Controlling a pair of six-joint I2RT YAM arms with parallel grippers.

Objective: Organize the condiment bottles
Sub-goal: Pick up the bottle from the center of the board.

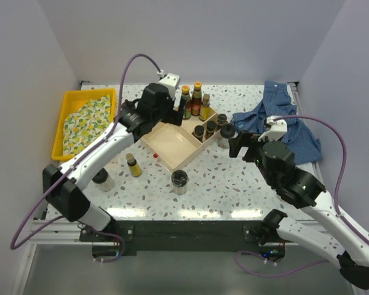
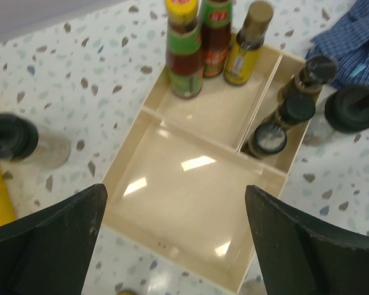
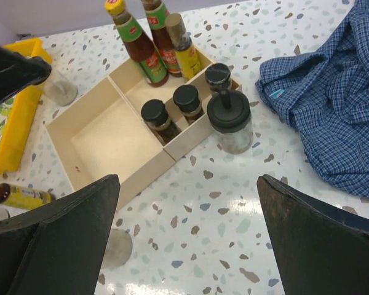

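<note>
Condiment bottles (image 1: 197, 101), partly sorted. Three tall sauce bottles (image 2: 215, 37) stand in the rear compartment of the wooden box (image 1: 172, 144). Three small dark-capped jars (image 3: 186, 97) fill its narrow side compartment, and the large compartment holds none. Outside stand four squat clear jars: a jar (image 3: 229, 126) just beside the box's right side, a jar (image 2: 15, 140) off its left, a jar (image 1: 179, 180) in front, and a jar (image 1: 103, 179) by the left arm. One small yellow bottle (image 1: 133, 165) stands there too. All look rigid, smooth and light, probably slippery and breakable. The tall bottles seem top-heavy and best pinched across the body; the jars are best taken beneath the lid. Left gripper (image 2: 175, 190) and right gripper (image 3: 187, 178) hang spread wide, holding nothing.
</note>
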